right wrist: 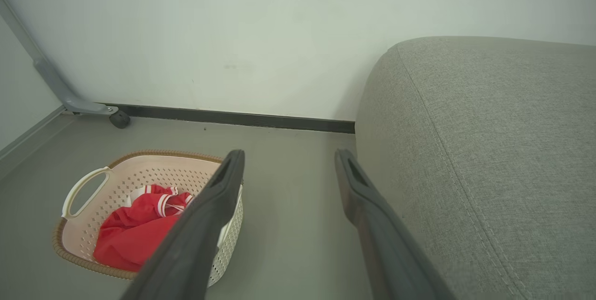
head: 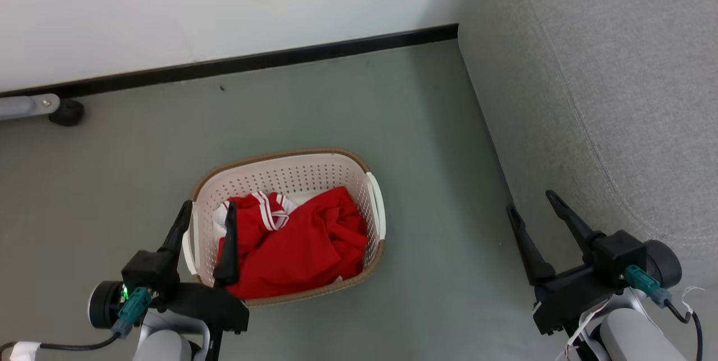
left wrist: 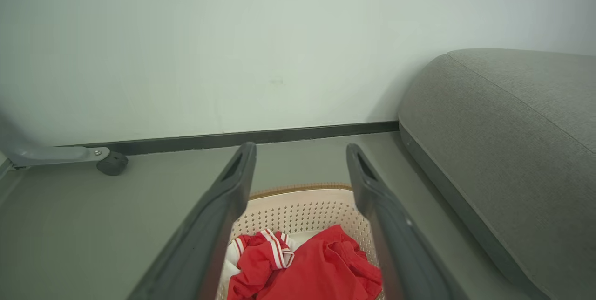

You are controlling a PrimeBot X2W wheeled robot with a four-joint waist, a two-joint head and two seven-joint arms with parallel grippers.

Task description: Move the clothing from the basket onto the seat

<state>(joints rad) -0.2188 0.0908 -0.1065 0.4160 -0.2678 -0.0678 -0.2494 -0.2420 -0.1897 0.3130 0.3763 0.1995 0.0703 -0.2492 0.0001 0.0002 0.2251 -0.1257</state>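
Observation:
The cream perforated basket [head: 291, 173] with a brown rim stands on the grey floor, with crumpled red clothing [head: 303, 243] with white stripe trim inside it. My left gripper [head: 207, 212] is open above the basket's left end, one finger outside the rim and one over the clothing, holding nothing. The left wrist view looks toward the wall, with the clothing [left wrist: 321, 267] in the basket [left wrist: 298, 209] low between the fingers. My right gripper [head: 533, 204] is open and empty at the front edge of the grey seat [head: 628, 86]. The right wrist view shows the basket [right wrist: 139, 174], clothing [right wrist: 135, 230] and seat [right wrist: 503, 151].
A white wall with a black baseboard [head: 252, 61] runs behind the basket. A grey metal leg with a black caster [head: 66, 111] stands at the far left by the wall. Bare grey floor [head: 437, 193] lies between basket and seat.

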